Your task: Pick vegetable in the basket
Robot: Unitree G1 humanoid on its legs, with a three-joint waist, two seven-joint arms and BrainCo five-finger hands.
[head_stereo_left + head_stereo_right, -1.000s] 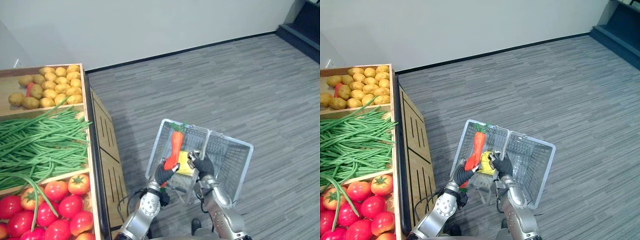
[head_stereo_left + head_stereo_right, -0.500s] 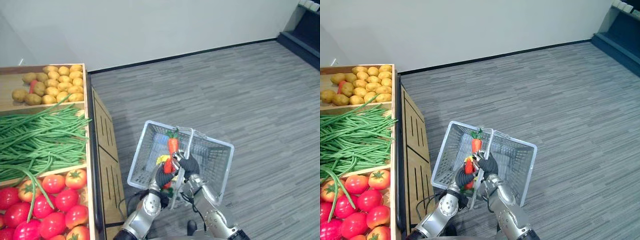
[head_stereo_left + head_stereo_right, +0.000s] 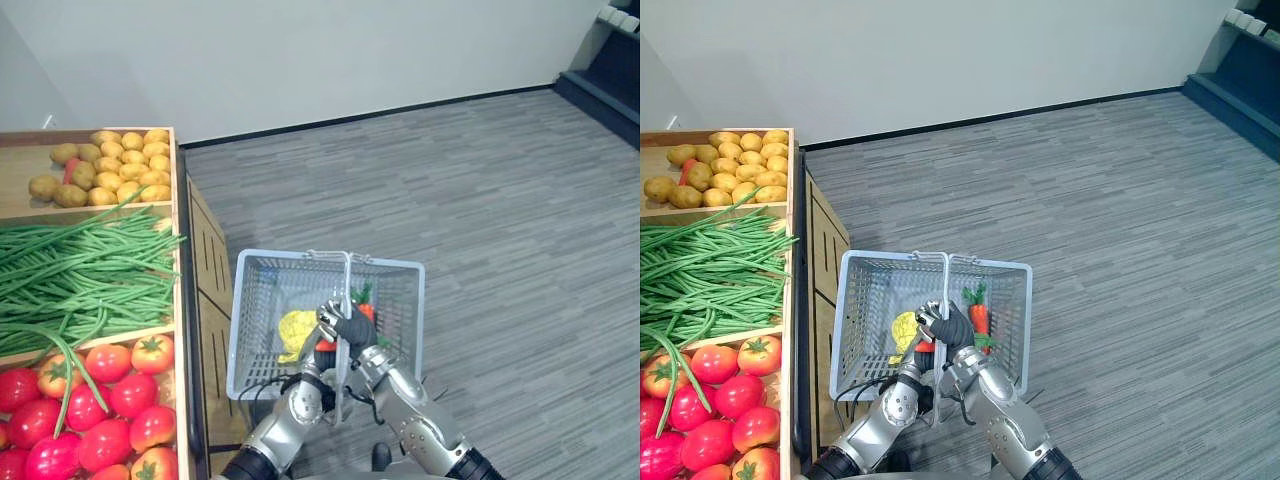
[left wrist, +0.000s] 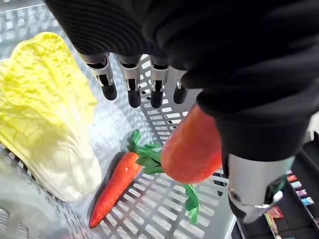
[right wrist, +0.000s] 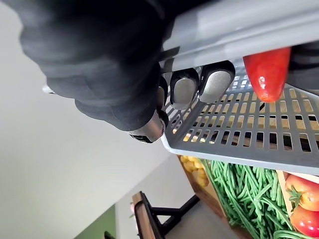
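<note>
Down on the floor of the grey plastic mesh basket (image 3: pixel 258 300), the orange carrot with green leaves (image 4: pixel 117 181) now lies loose beside a pale yellow cabbage (image 4: pixel 45 109), but the left hand (image 4: pixel 130 84) still holds another carrot: that pick isn't done. Its wrist view shows straight fingers and a red-orange vegetable (image 4: pixel 192 149) against the palm. The right hand (image 3: pixel 355 326), seen from its own wrist, is wrapped round the grey handle (image 5: pixel 249 27).
</note>
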